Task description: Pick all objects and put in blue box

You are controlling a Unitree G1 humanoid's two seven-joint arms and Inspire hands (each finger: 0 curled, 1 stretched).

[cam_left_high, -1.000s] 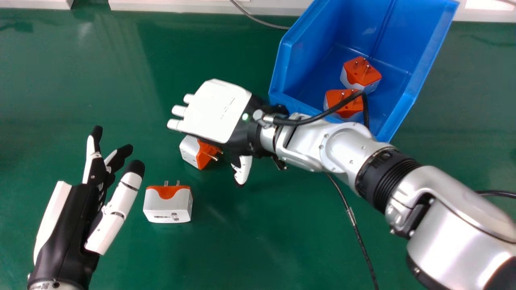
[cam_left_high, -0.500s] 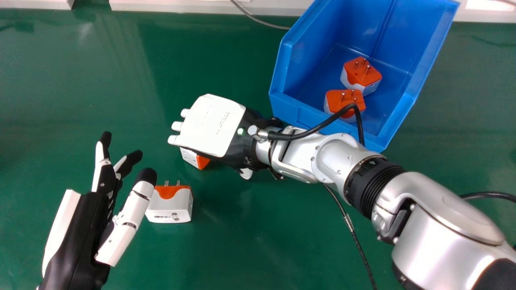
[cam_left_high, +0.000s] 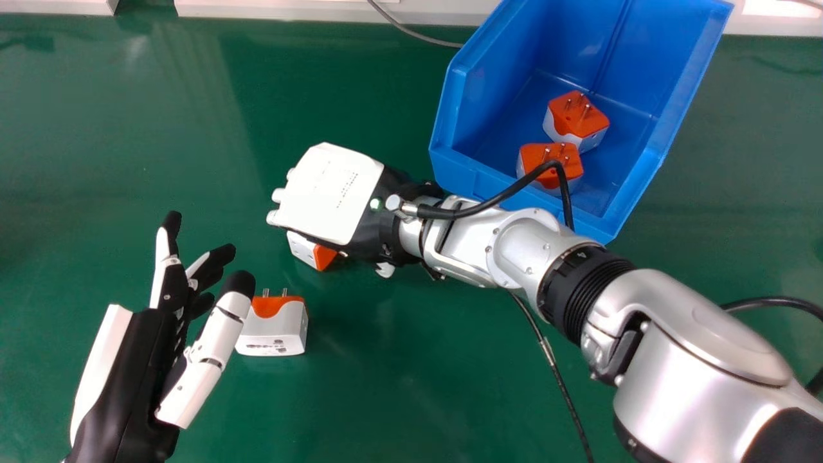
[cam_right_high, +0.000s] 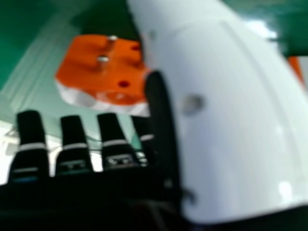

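Note:
My right hand (cam_left_high: 334, 193) is palm down, open, over a white and orange adapter (cam_left_high: 302, 247), covering part of it. In the right hand view, that adapter (cam_right_high: 103, 72) lies beyond the fingertips, beside the thumb of my right hand (cam_right_high: 231, 120); no grip on it is visible. My left hand (cam_left_high: 138, 366) stands open at the lower left, its thumb overlapping the left side of a second adapter (cam_left_high: 276, 328); contact cannot be told. Two more adapters, one farther back (cam_left_high: 575, 119) and one nearer (cam_left_high: 546, 164), sit inside the blue box (cam_left_high: 479, 96).
The green table (cam_left_high: 411, 386) carries everything. A black cable (cam_left_high: 559, 373) runs below the right forearm, and another loops over the wrist near the box's front edge. A grey cable (cam_left_high: 411, 30) lies behind, left of the box.
My right hand has lowered over the adapter, then shifted slightly back and left; its fingers and thumb show less. My left hand has moved right, its thumb now overlapping the nearer adapter.

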